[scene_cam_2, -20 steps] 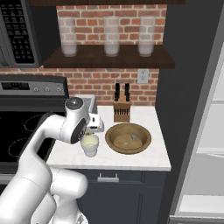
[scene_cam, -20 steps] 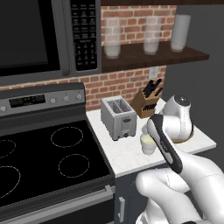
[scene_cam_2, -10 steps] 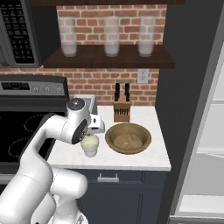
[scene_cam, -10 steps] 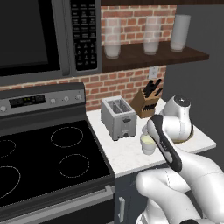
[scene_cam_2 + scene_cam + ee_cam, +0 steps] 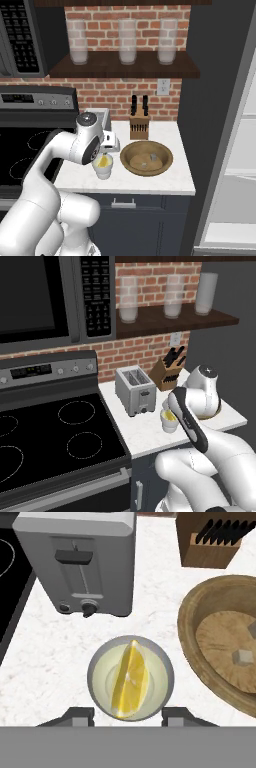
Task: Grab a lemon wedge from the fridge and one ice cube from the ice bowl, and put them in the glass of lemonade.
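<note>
The glass of lemonade point(image 5: 96, 677) is a small whitish cup on the white counter in front of the toaster, also seen from the base point(image 5: 103, 171) point(image 5: 169, 426). A bright yellow lemon wedge point(image 5: 129, 679) point(image 5: 103, 161) lies in its pale liquid. My gripper point(image 5: 127, 716) point(image 5: 109, 145) hovers straight above the cup, open, one fingertip on each side of the rim and nothing between them. To the cup's right is the wooden ice bowl point(image 5: 187, 619) point(image 5: 126, 159) holding a few ice cubes point(image 5: 244, 657). The fridge point(image 5: 240, 150) stands at the far right with its pale shelves showing.
A silver toaster point(image 5: 80, 557) point(image 5: 134, 390) stands just behind the cup and a knife block point(image 5: 139, 125) behind the bowl. The black stove point(image 5: 50, 431) borders the counter on the left. A shelf above carries tall frosted glasses point(image 5: 127, 40).
My fingers have parted from shut, and the lemon wedge now rests in the cup. The arm has barely moved.
</note>
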Controlling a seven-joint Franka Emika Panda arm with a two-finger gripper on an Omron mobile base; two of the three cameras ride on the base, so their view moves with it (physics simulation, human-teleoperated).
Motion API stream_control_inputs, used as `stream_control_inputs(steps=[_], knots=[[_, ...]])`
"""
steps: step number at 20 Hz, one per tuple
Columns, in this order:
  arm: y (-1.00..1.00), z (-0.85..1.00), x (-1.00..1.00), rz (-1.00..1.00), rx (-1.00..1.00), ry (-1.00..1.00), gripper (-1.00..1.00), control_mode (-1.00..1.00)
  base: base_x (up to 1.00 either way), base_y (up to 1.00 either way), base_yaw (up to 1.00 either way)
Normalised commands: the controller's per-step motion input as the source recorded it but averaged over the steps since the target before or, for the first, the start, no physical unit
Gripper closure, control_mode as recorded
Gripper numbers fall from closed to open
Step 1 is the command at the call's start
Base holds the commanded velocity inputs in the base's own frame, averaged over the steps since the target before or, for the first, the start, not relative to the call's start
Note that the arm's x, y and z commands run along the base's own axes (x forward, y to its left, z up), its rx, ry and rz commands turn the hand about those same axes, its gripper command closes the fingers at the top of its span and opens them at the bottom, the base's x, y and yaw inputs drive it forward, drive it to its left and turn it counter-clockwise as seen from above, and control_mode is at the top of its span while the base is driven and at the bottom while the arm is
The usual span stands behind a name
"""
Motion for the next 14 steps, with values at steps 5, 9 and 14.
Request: stream_control_inputs(steps=[5,9,14], knots=[[0.00,0.00,0.00,0.00,0.00,0.00,-1.00,-1.00,0.00,0.00,0.00],[0.00,0.06,0.00,0.00,0.00,0.00,-1.00,-1.00,0.00,0.00,0.00],[-0.12,0.67,-0.02,0.00,0.02,0.00,-1.00,-1.00,0.00,0.00,0.00]])
